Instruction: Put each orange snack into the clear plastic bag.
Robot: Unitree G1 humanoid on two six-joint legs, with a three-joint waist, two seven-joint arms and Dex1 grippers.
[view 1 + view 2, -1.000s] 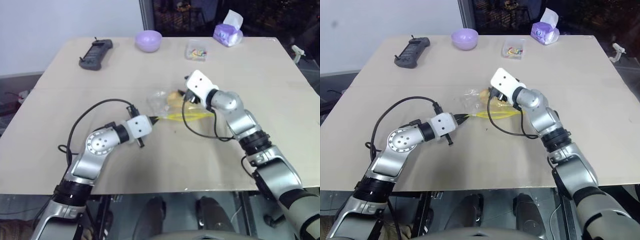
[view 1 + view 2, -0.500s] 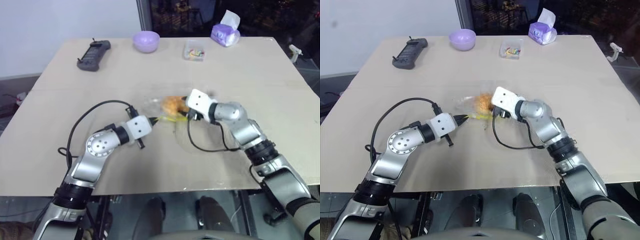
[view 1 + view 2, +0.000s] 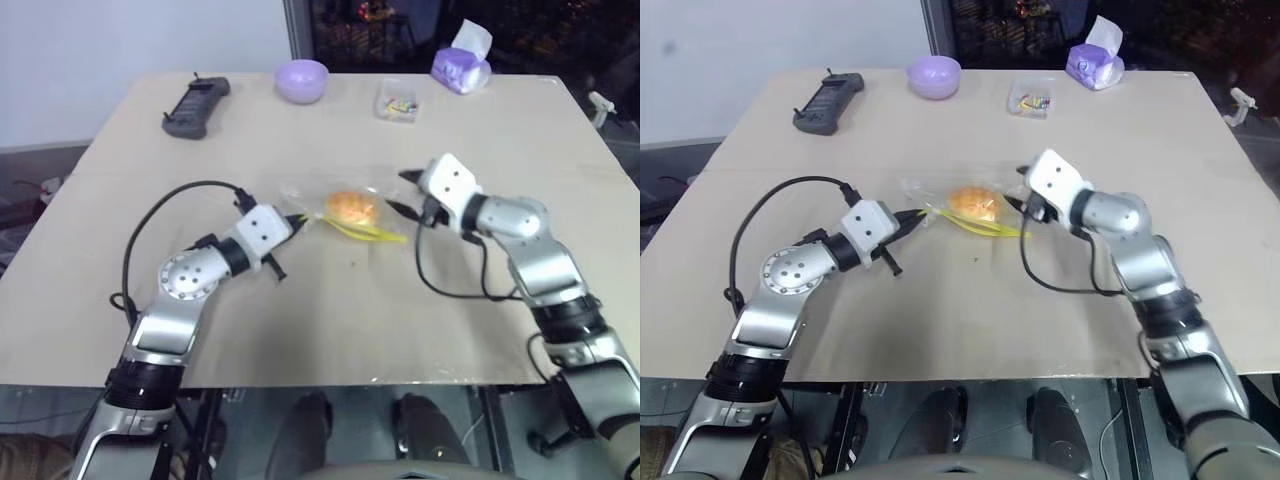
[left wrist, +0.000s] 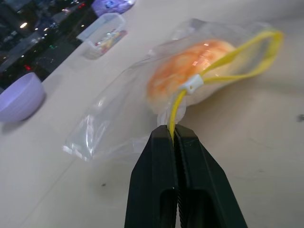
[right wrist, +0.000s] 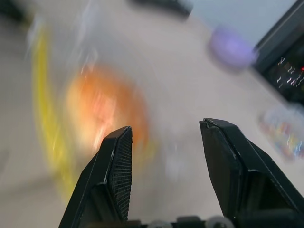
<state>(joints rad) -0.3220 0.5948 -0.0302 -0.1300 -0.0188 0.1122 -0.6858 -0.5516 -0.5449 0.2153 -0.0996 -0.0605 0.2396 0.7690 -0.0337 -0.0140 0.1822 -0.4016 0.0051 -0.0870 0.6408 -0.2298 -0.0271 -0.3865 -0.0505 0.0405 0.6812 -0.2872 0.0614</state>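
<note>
From my head cameras I see the table with the bag lying near its middle, and the snack sits inside it. My left claw is clenched on the bag's yellow strip at the left end, the strip running out toward my right side. My right claw hangs just beside the bag's other end, released, its two fingers apart and gripping nothing. Along the far edge stand a controller, a purple bowl, a small clear box of coloured bits and a tissue pack.

From my left wrist, my black fingers are pressed together on the yellow strip — it rises from between them to a white slider, then loops around the bag's mouth. The snack shows orange through the clear film of the bag. Beyond it are the bowl and the box.

From my right wrist, my fingers stand wide apart with nothing between them — the snack is a blurred orange shape past them, the strip beside it, the bowl further off.
</note>
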